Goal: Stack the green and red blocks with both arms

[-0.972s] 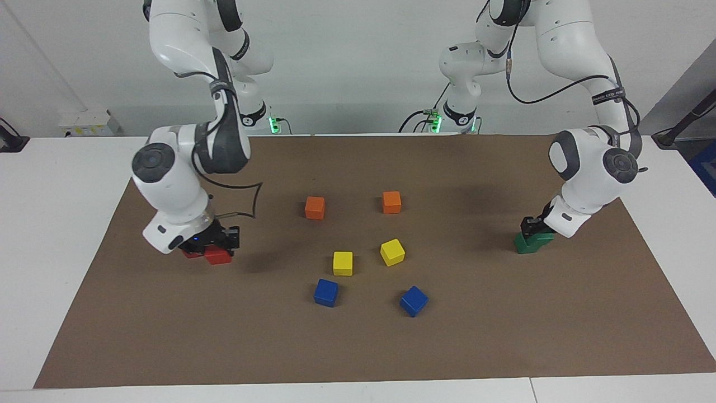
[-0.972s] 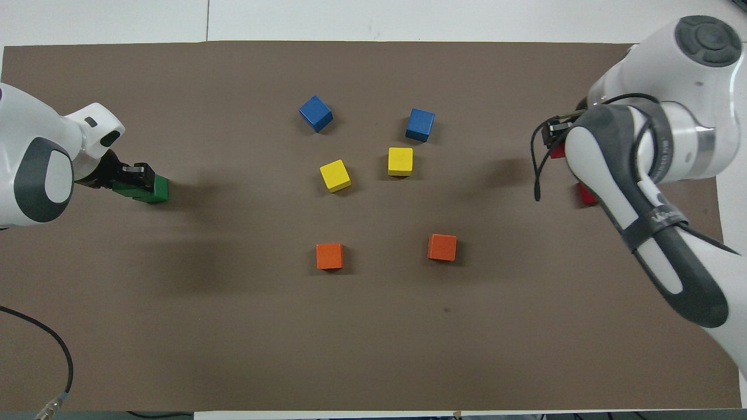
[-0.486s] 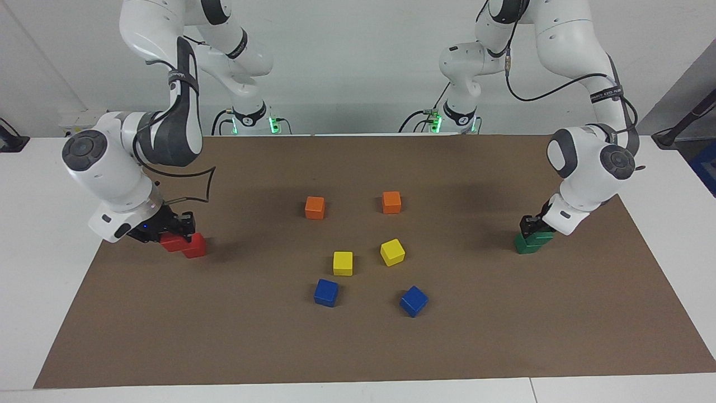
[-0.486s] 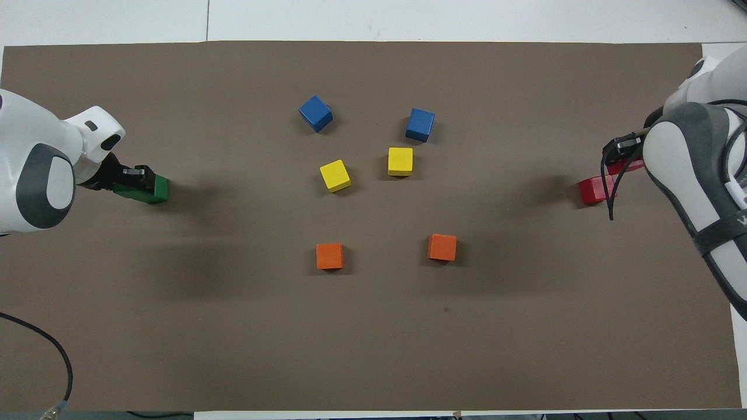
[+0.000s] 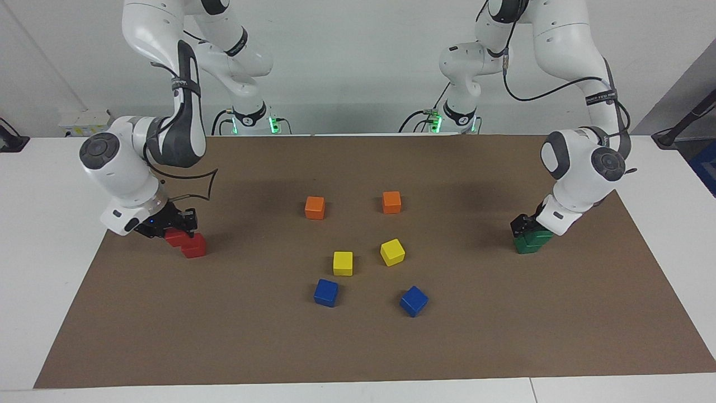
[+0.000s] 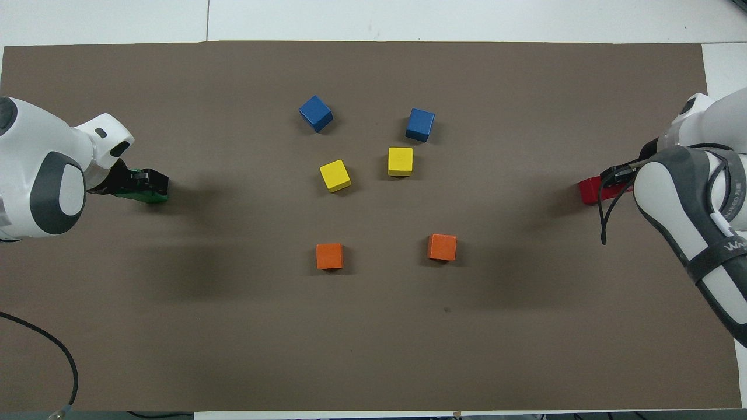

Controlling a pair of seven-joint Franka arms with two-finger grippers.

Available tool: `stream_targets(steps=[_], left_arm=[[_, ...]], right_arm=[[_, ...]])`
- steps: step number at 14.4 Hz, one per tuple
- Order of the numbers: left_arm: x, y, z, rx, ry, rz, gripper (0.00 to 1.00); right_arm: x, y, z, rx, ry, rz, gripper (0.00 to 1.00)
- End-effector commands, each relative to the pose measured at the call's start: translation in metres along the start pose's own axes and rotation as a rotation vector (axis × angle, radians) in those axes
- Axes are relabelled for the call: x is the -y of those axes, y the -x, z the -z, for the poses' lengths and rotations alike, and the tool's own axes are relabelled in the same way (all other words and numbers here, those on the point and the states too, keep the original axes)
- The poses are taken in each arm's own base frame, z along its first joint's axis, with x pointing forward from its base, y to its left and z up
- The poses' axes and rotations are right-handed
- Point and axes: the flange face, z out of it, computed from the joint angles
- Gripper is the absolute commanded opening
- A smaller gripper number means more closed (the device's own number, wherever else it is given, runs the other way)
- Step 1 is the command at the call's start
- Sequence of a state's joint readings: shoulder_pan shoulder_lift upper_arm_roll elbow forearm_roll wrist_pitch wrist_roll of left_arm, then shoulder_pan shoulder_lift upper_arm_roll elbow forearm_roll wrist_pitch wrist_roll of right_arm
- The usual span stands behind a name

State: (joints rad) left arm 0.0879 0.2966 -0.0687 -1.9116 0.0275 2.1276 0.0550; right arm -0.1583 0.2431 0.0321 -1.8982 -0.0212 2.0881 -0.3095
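Two green blocks (image 5: 531, 242) sit stacked and slightly offset near the left arm's end of the mat, also seen as the green blocks (image 6: 135, 194) in the overhead view. My left gripper (image 5: 521, 225) (image 6: 153, 182) stands open just over the upper one. My right gripper (image 5: 178, 224) (image 6: 615, 175) is shut on a red block (image 5: 175, 237), held low beside the second red block (image 5: 194, 246) (image 6: 589, 189) that rests on the mat. Whether the two red blocks touch I cannot tell.
Two orange cubes (image 5: 315, 207) (image 5: 391, 202), two yellow cubes (image 5: 343, 263) (image 5: 392, 252) and two blue cubes (image 5: 326, 292) (image 5: 414, 300) lie in the middle of the brown mat (image 5: 358, 347). A black cable (image 6: 58, 356) lies at the mat's corner near the left arm.
My right gripper swung its red block over to the right arm's end of the resting red block, then drew close to it. My left gripper opened and shifted slightly; the green blocks stayed put.
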Motion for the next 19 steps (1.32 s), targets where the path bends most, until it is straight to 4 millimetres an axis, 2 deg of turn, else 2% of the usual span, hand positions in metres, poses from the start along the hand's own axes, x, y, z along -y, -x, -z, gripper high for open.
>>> stream_targets(steps=[1,3,6,8,11,14,16,19], left_arm=[[-0.003,0.004,0.014,-0.025,-0.011,0.008,1.00],[-0.005,0.003,0.032,-0.047,-0.014,-0.001,1.00],[0.013,0.004,0.041,-0.068,-0.021,0.010,1.00],[0.030,0.001,0.055,-0.087,-0.023,0.022,1.00],[0.031,-0.002,0.085,-0.092,-0.023,0.039,1.00],[0.027,-0.003,0.125,-0.062,-0.022,0.041,1.00],[0.024,0.003,0.149,-0.069,-0.021,0.041,1.00],[0.021,0.016,0.170,-0.071,-0.019,0.040,1.00]], right_arm=[[0.007,0.011,-0.003,-0.011,0.001,0.014,0.00],[0.007,0.012,-0.010,-0.027,0.006,0.021,0.00],[0.007,0.012,-0.016,-0.024,0.006,0.036,0.00],[0.008,0.011,-0.016,-0.037,0.010,0.046,0.00],[0.007,0.012,-0.018,-0.039,0.012,0.083,0.00],[0.008,0.012,-0.019,-0.042,0.013,0.082,0.00],[0.007,0.012,-0.018,-0.044,0.013,0.077,0.00],[0.004,0.013,-0.023,-0.037,0.010,0.071,0.00]])
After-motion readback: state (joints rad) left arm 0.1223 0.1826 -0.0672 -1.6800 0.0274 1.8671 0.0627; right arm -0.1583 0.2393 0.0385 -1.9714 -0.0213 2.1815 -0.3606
